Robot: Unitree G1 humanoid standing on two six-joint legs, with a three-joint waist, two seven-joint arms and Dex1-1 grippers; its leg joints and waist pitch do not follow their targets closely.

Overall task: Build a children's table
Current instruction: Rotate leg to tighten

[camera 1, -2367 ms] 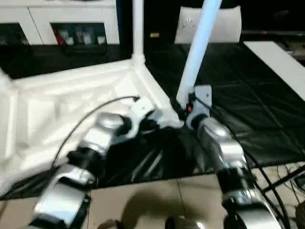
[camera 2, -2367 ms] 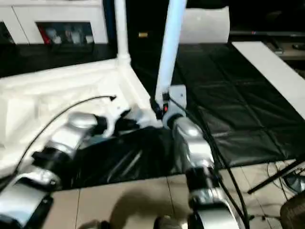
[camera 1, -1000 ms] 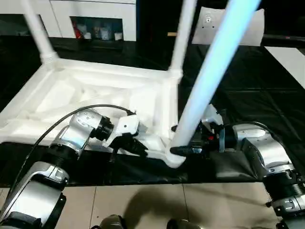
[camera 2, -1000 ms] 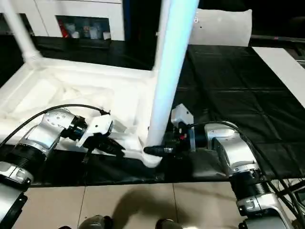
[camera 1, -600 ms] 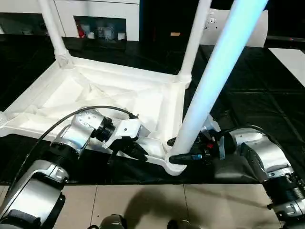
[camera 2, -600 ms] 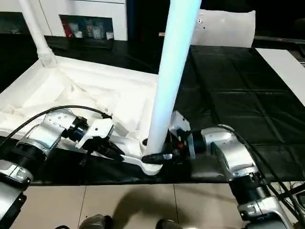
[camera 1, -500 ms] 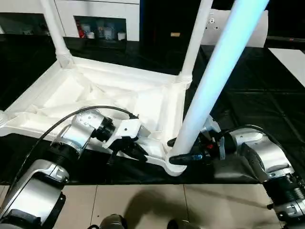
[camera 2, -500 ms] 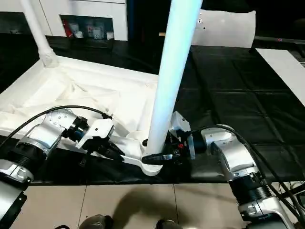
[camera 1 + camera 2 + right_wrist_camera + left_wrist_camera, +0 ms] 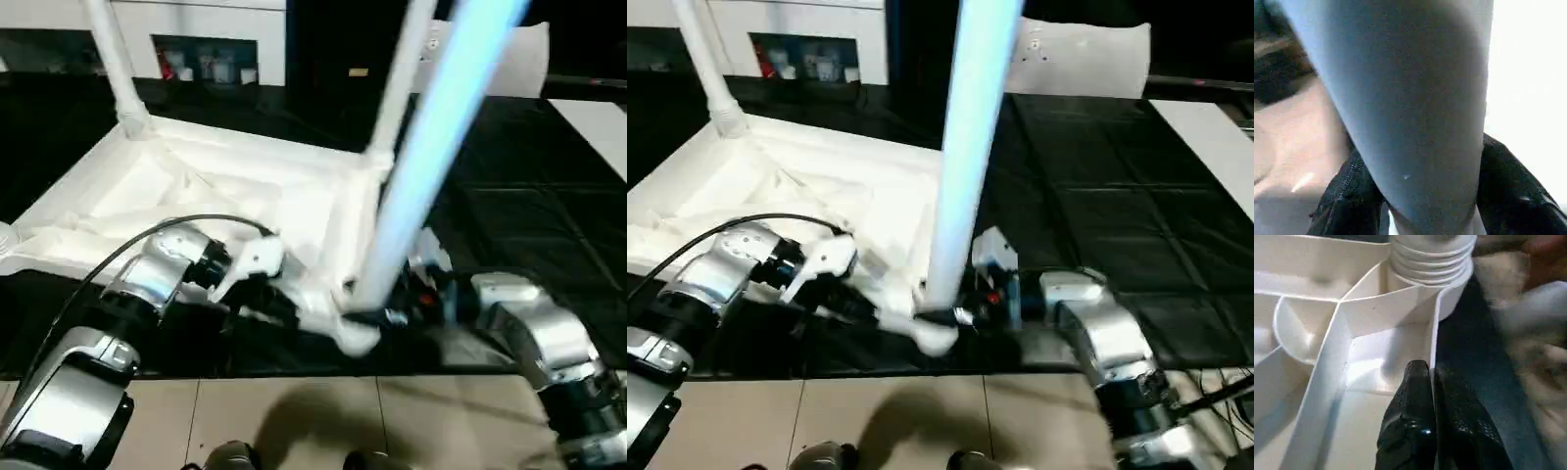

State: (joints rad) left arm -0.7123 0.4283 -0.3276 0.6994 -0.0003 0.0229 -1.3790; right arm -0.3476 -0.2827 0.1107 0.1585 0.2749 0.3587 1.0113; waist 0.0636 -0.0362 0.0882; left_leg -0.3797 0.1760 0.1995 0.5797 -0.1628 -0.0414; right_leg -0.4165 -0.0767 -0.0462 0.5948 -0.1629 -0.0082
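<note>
The right tool [image 9: 942,315] had narrowed onto the near-corner tube leg [image 9: 965,147] (now seated in its socket). The left tool [image 9: 1431,377], pinched shut on the upturned tabletop [image 9: 245,191] rim, steadied it on the black floor mat [image 9: 1097,196].

1. Black mat [image 9: 1097,196] spreads ahead of me.
2. Tan tiled floor [image 9: 294,421] lies nearest me.
3. White cabinet [image 9: 211,44] stands far left.
4. White board [image 9: 1215,137] lies right.
</note>
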